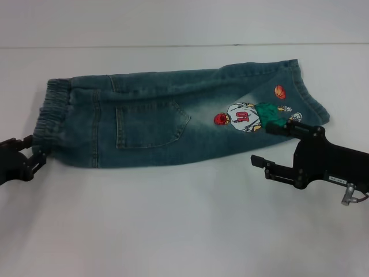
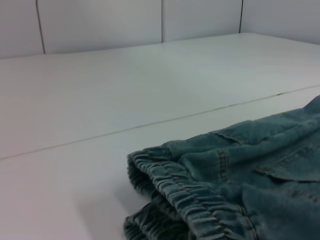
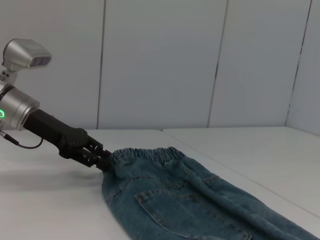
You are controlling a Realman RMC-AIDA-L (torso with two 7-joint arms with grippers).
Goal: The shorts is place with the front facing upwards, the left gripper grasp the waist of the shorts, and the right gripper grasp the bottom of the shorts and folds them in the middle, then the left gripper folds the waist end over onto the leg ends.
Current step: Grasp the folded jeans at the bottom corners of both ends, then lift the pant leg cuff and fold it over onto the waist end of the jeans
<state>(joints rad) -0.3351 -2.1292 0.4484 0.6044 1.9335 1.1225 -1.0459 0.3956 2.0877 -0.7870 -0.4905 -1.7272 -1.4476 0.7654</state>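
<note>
1. Shorts [image 1: 167, 118]: faded blue-green denim, paler wash toward the right leg end
2. Print [image 1: 253, 115] on the right part: cartoon figure in white jersey with red number, green shorts, red cap; orange basketball [image 1: 279, 91] beyond it
3. Table [image 1: 173, 219]: plain white
4. Right gripper [image 1: 270, 145] and left gripper [image 1: 31, 151]: black

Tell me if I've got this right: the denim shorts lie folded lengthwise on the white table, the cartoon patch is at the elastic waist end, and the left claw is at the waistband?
Not quite. The cartoon patch sits near the leg end of the shorts, by the right gripper, as the head view shows. The rest holds: the left gripper is at the waistband, on the white table.
</note>
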